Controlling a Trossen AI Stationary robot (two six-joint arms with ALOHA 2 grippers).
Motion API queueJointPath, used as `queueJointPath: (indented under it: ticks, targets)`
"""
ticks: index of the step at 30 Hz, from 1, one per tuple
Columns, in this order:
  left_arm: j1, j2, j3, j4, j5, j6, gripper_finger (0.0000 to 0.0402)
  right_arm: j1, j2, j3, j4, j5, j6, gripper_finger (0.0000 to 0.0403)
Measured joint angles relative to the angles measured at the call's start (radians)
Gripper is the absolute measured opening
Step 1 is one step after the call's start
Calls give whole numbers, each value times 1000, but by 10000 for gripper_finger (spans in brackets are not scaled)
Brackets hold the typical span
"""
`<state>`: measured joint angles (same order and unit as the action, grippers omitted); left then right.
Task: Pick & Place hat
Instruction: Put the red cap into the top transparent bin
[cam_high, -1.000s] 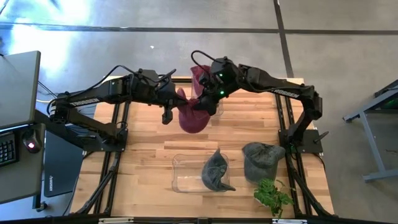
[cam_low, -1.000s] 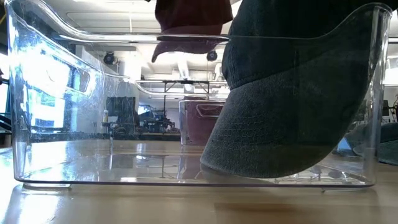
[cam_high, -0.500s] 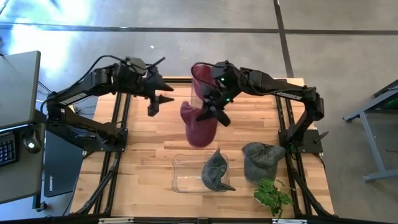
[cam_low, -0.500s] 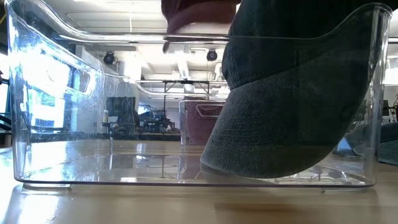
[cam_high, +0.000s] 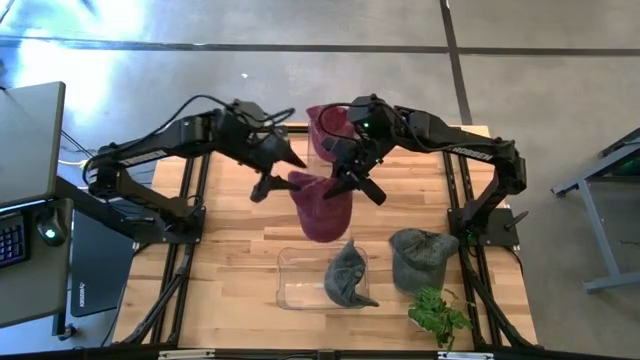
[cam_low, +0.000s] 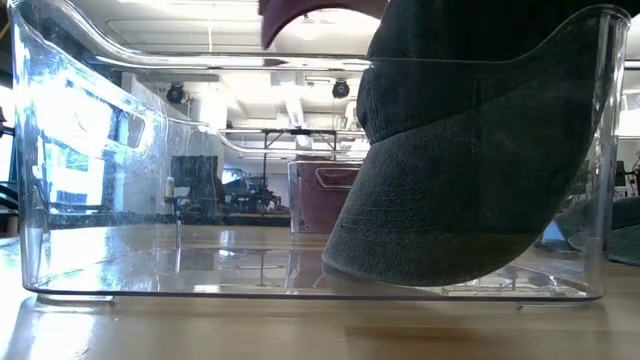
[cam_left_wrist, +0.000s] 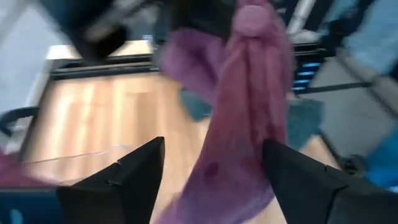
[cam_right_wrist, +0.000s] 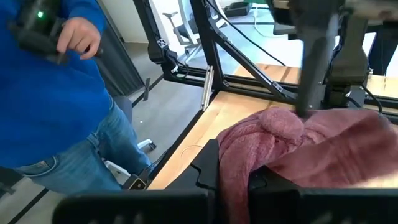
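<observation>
A maroon knit hat (cam_high: 322, 208) hangs above the table's middle with my right gripper (cam_high: 343, 182) shut on it; the low view shows only its lower edge (cam_low: 318, 10). My left gripper (cam_high: 265, 187) stands open just left of the hat, which fills the left wrist view (cam_left_wrist: 249, 106) beyond the spread fingers. I cannot tell whether it touches. A clear bin (cam_high: 296, 280) near the front edge holds a dark grey cap (cam_high: 347, 275), whose brim rests on the bin floor (cam_low: 450, 200). My right gripper pinches a bunched fold of the maroon hat's upper part (cam_right_wrist: 237, 157) between its two fingers (cam_right_wrist: 206, 169). It comes from the table's right side, slanting down. The hat hangs slack below the hold, clear of the table.
A second clear bin at the far edge holds another maroon hat (cam_high: 330, 125). A grey cap (cam_high: 420, 255) lies on the table right of the near bin, with a green plant (cam_high: 440, 315) at the front right. A person in blue (cam_right_wrist: 56, 106) stands at the table's near side.
My left gripper has let go of the maroon hat, drawn back toward the left edge, then come back beside it. My right gripper has taken hold of the hat and carried it a little toward the near edge. The hat now hangs from the right gripper alone.
</observation>
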<state>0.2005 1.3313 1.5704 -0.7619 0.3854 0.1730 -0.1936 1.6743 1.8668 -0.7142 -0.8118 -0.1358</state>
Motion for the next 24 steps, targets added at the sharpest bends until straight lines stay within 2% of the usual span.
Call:
queueJointPath:
  ticks: [3, 6, 13, 14, 18, 21, 24]
  targets:
    - [0, 43, -1, -5, 85, -5, 231, 0, -10, 0, -4, 20, 2, 5]
    - [2, 68, -2, -8, 179, -10, 186, 0, -26, 0, -24, 48, 3, 7]
    - [2, 64, -2, 16, 385, 29, 25, -2, -50, 0, -104, 54, 4, 7]
    - [2, 61, -2, 19, 398, 29, 13, -2, -50, 0, -122, 52, 4, 9]
    - [2, 51, -2, 35, 387, 29, 20, 0, -47, 0, -174, 51, 6, 13]
    - [2, 39, -1, 42, 384, 31, 11, -1, -46, 0, -138, 36, 77, 17]
    - [2, 39, 0, 41, 385, 29, 4, -20, -47, 0, -47, -74, 206, 41]
